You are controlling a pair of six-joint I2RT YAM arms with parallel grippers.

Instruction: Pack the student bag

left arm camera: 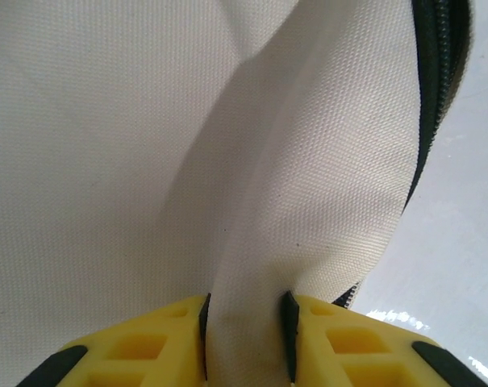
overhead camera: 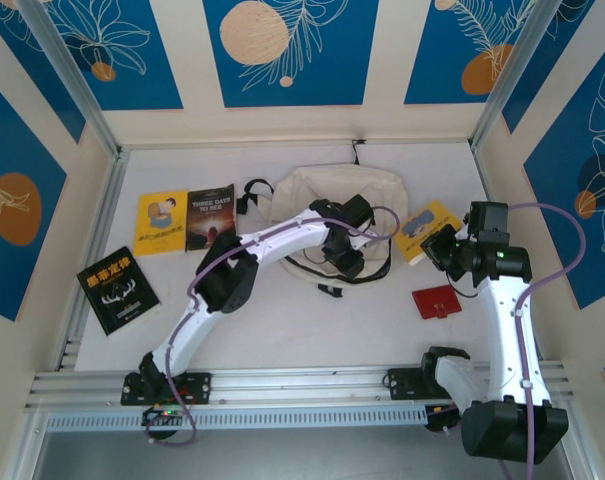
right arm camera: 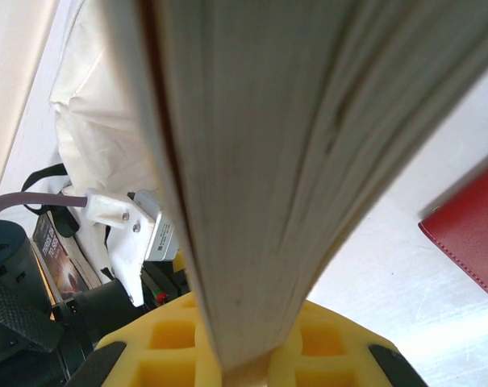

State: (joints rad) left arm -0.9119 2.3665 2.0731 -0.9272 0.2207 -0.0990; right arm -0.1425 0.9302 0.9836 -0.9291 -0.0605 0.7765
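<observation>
While our left gripper [left arm camera: 245, 326] pinches a fold of the student bag [overhead camera: 302, 188] (lying centre-back), our right gripper [right arm camera: 244, 359], clamped on a yellow book [overhead camera: 429, 226], has the bag just to its left.

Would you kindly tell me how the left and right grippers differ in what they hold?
The left gripper pinches the student bag by a fold of cream cloth; the right gripper clamps a book by its edge. The left gripper sits over the bag; the right gripper sits beside it. Both have yellow jaws shut on something.
</observation>
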